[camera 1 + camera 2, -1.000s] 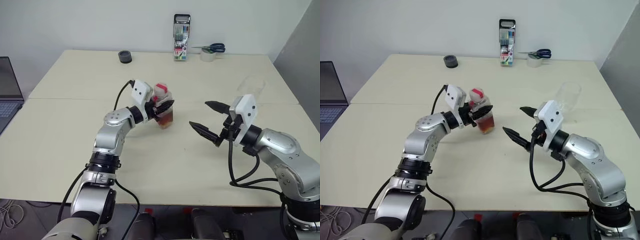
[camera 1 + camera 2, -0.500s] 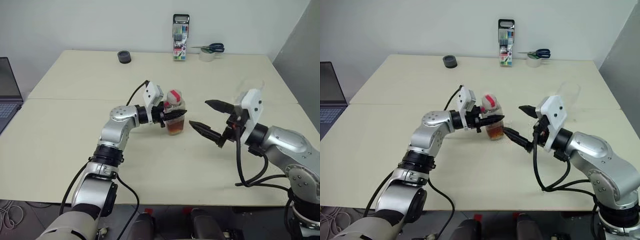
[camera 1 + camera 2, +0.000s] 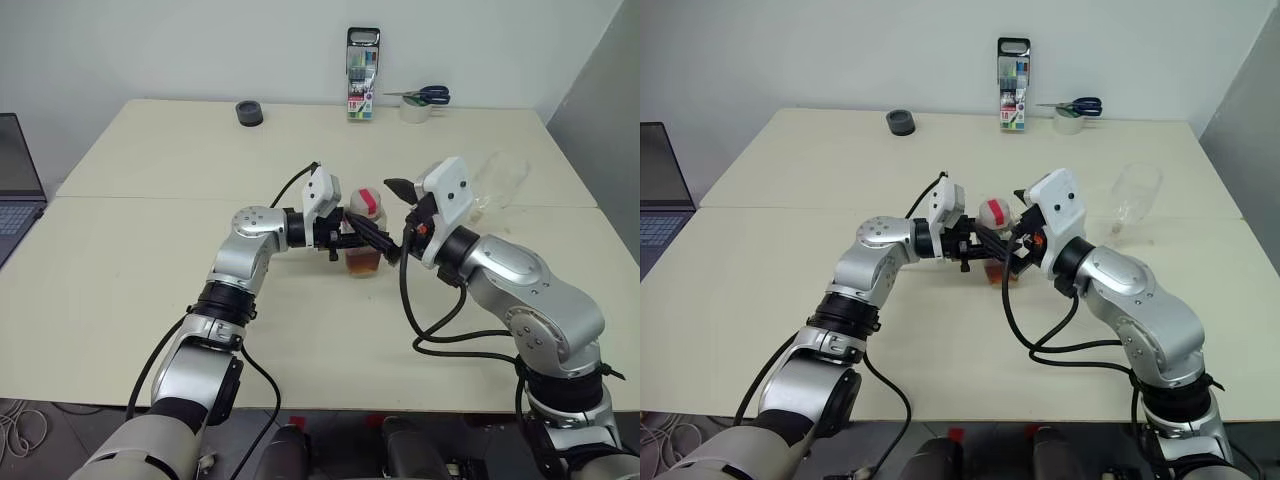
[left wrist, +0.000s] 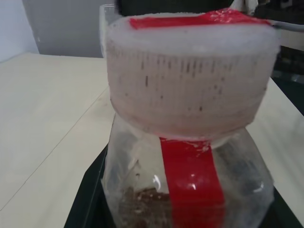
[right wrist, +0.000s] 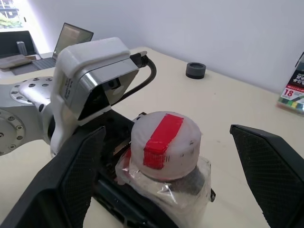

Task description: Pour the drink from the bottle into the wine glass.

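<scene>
The bottle (image 3: 364,238) is small and clear, with a whitish cap (image 5: 164,140) and a red strip across the cap and down its side. A little reddish-brown drink (image 3: 363,262) lies at its bottom. It is held upright in the air above the middle of the table. My left gripper (image 3: 360,238) is shut on the bottle's body from the left. Coming in from the right, my right gripper (image 5: 175,156) is open, one finger on each side of the cap and not touching it. The clear wine glass (image 3: 1135,190) is on the table to the right, beyond my right arm.
At the table's far edge are a case of coloured markers (image 3: 362,88), scissors (image 3: 428,96), a tape roll (image 3: 412,111) and a small dark round object (image 3: 249,113). A laptop (image 3: 14,180) sits off the left edge. A seam crosses the table.
My left gripper has carried the bottle to the right, toward the table's middle. My right gripper has swung left and up, and its open fingers now flank the cap.
</scene>
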You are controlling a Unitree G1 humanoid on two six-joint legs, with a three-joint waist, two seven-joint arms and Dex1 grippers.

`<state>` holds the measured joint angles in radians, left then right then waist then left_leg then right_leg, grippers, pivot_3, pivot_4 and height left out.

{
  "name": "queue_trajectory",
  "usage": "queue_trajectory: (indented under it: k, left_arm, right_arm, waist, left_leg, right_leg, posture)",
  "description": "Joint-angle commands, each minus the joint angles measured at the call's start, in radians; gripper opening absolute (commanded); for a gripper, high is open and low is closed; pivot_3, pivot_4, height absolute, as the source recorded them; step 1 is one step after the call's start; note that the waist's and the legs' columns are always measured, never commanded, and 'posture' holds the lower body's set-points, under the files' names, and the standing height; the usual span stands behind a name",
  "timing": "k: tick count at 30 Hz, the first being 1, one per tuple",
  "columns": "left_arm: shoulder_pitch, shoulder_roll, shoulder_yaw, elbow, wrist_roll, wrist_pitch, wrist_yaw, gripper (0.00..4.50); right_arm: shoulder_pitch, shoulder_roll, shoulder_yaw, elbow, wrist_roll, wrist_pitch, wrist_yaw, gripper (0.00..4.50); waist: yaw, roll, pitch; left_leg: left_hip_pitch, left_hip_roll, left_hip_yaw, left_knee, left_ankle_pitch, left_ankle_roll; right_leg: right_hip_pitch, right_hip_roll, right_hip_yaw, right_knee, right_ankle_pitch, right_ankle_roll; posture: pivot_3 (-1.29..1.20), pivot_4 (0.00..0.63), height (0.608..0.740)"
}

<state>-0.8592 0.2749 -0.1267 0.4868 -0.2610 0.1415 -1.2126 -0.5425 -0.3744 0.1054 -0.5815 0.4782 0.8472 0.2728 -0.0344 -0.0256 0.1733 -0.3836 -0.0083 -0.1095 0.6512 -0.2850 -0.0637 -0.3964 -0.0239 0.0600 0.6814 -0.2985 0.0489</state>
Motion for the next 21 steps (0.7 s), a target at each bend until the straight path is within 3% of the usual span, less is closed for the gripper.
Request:
queue_trajectory:
  k: [1, 5, 6, 8, 14, 18, 21]
  left_arm:
    - [-0.025, -0.001, -0.003, -0.020, 0.000, -0.029, -0.012, 1.76]
    - [-0.020, 0.000, -0.004, -0.026, 0.002, -0.030, -0.013, 1.76]
    - [-0.017, 0.002, -0.005, -0.027, 0.004, -0.035, -0.013, 1.76]
    - [-0.012, 0.004, -0.007, -0.030, 0.007, -0.040, -0.014, 1.76]
    - [-0.002, 0.006, -0.008, -0.045, 0.006, -0.035, -0.015, 1.76]
    - [0.005, 0.009, -0.011, -0.052, 0.002, -0.031, -0.025, 1.76]
    - [0.007, 0.014, -0.018, -0.056, -0.003, -0.029, -0.049, 1.76]
  right_arm:
    - [-0.026, 0.017, 0.009, -0.009, -0.029, -0.030, -0.003, 4.50]
    - [-0.025, 0.033, 0.009, 0.002, -0.046, -0.037, 0.000, 4.50]
    - [-0.024, 0.036, 0.009, 0.004, -0.048, -0.036, 0.002, 4.32]
    - [-0.021, 0.044, 0.009, 0.007, -0.050, -0.037, 0.005, 3.87]
    - [-0.017, 0.052, 0.017, 0.006, -0.057, -0.043, 0.027, 1.85]
    - [-0.020, 0.031, 0.033, 0.025, -0.053, -0.113, 0.119, 1.86]
    - [-0.058, -0.069, 0.048, 0.113, -0.027, -0.212, 0.359, 1.86]
  waist:
    - [0.000, 0.000, 0.000]
    - [-0.001, 0.000, 0.000]
    - [-0.001, 0.000, 0.000]
    - [-0.001, 0.000, 0.000]
    - [-0.002, 0.000, 0.000]
    - [-0.006, 0.000, 0.000]
    - [-0.007, 0.000, 0.000]
  left_leg:
    - [0.000, 0.000, 0.000, 0.000, 0.000, 0.000]
    - [0.000, 0.000, 0.000, 0.000, 0.000, 0.000]
    - [0.000, 0.000, 0.000, 0.000, 0.000, 0.000]
    - [0.000, 0.000, 0.000, 0.000, 0.000, 0.000]
    - [0.000, 0.000, 0.000, 0.000, 0.000, 0.000]
    - [0.000, 0.000, 0.000, 0.001, 0.000, 0.000]
    - [0.000, 0.000, 0.000, 0.001, 0.000, 0.001]
  right_leg:
    - [0.000, 0.000, 0.000, 0.000, 0.000, 0.000]
    - [0.000, 0.000, 0.000, 0.000, 0.000, 0.000]
    - [0.000, 0.000, 0.000, 0.000, 0.000, 0.000]
    - [0.000, 0.000, 0.000, 0.000, 0.000, 0.000]
    - [0.000, 0.000, 0.000, 0.001, 0.000, 0.000]
    - [0.000, 0.000, 0.000, 0.001, 0.000, 0.000]
    - [0.000, 0.000, 0.000, 0.001, 0.000, 0.000]
  posture:
    - [0.00, 0.150, 0.740]
    - [0.00, 0.150, 0.740]
    - [0.00, 0.150, 0.740]
    - [0.00, 0.150, 0.740]
    - [0.00, 0.150, 0.740]
    - [0.00, 0.150, 0.740]
    - [0.00, 0.150, 0.740]
